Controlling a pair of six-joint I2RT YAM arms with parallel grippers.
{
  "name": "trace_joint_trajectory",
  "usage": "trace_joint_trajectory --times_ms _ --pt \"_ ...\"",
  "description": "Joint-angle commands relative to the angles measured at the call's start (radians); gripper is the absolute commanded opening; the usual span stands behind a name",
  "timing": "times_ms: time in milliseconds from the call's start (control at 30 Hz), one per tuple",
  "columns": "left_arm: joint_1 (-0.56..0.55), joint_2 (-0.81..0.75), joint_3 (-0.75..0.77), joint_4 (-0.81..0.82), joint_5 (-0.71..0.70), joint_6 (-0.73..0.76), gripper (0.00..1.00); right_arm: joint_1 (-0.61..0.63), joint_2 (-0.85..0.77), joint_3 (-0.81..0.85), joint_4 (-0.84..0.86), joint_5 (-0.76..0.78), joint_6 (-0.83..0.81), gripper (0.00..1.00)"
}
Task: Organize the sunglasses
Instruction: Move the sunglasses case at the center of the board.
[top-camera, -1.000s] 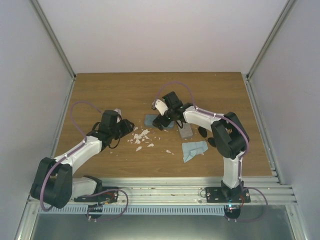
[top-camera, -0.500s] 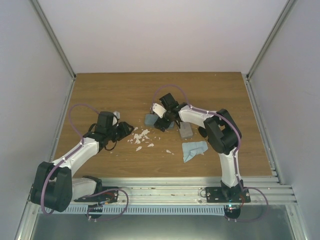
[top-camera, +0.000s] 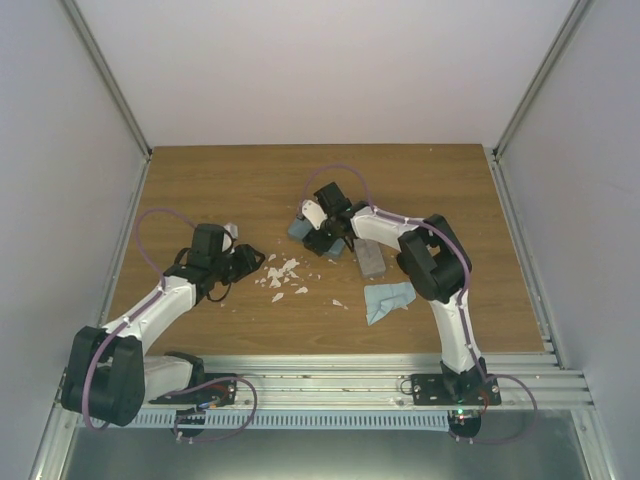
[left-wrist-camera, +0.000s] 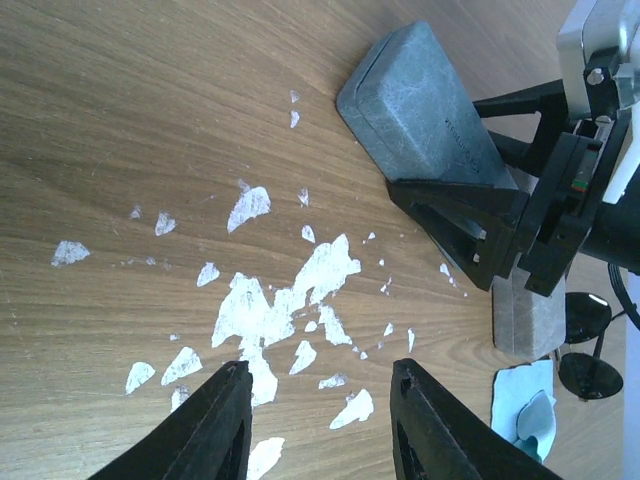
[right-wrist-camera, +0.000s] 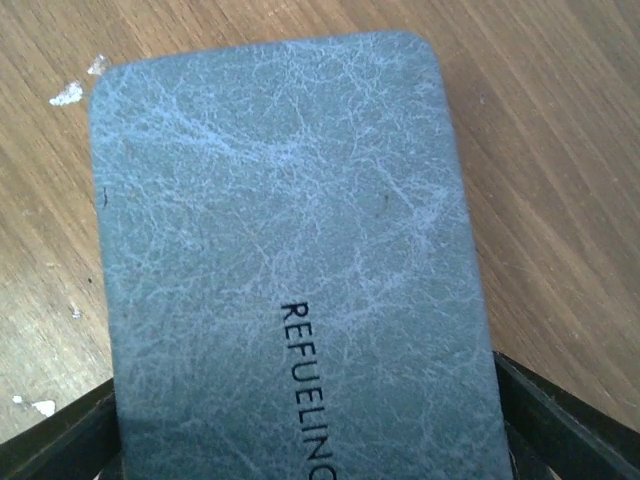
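One pair of sunglasses (left-wrist-camera: 588, 345) with dark round lenses lies at the right edge of the left wrist view, beyond the grey case (left-wrist-camera: 525, 318). In the top view my right arm hides it. The other pair is out of view. My right gripper (top-camera: 317, 236) (right-wrist-camera: 305, 425) straddles the closed blue-grey case (top-camera: 298, 228) (right-wrist-camera: 290, 250), with a finger against each long side. The case also shows in the left wrist view (left-wrist-camera: 425, 110). My left gripper (top-camera: 245, 262) (left-wrist-camera: 320, 405) is open and empty, low over the table left of centre.
White flakes (top-camera: 282, 275) (left-wrist-camera: 290, 300) are scattered on the wood between the two grippers. The grey case (top-camera: 370, 260) lies right of the blue-grey one. A light-blue cloth (top-camera: 387, 298) (left-wrist-camera: 525, 405) lies near the front right. Side walls enclose the table.
My right gripper has moved down over the blue-grey case. My left gripper has drawn back a little to the left.
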Motion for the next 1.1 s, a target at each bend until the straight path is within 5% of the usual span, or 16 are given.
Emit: trace_joint_trajectory --times_ms 0,200,500,767,1067 --pt "0.01 -0.024 -0.017 0.011 0.002 0.02 0.4 -0.007 0.055 0.018 -0.029 0.007 0.049 0.78" --pt "0.012 -0.023 -0.019 0.011 0.003 0.02 0.4 -0.044 0.062 0.05 0.031 0.085 0.2 0.51" --pt "0.013 -0.021 -0.029 0.021 0.018 0.009 0.4 -0.147 0.112 0.233 0.095 0.368 0.459 0.5" --pt "0.013 -0.01 -0.044 0.036 0.028 0.0 0.4 -0.32 0.139 0.333 0.07 0.364 0.536 0.5" --pt "0.012 0.017 -0.034 0.062 0.043 -0.008 0.4 -0.412 0.101 0.197 0.012 0.343 0.525 0.52"
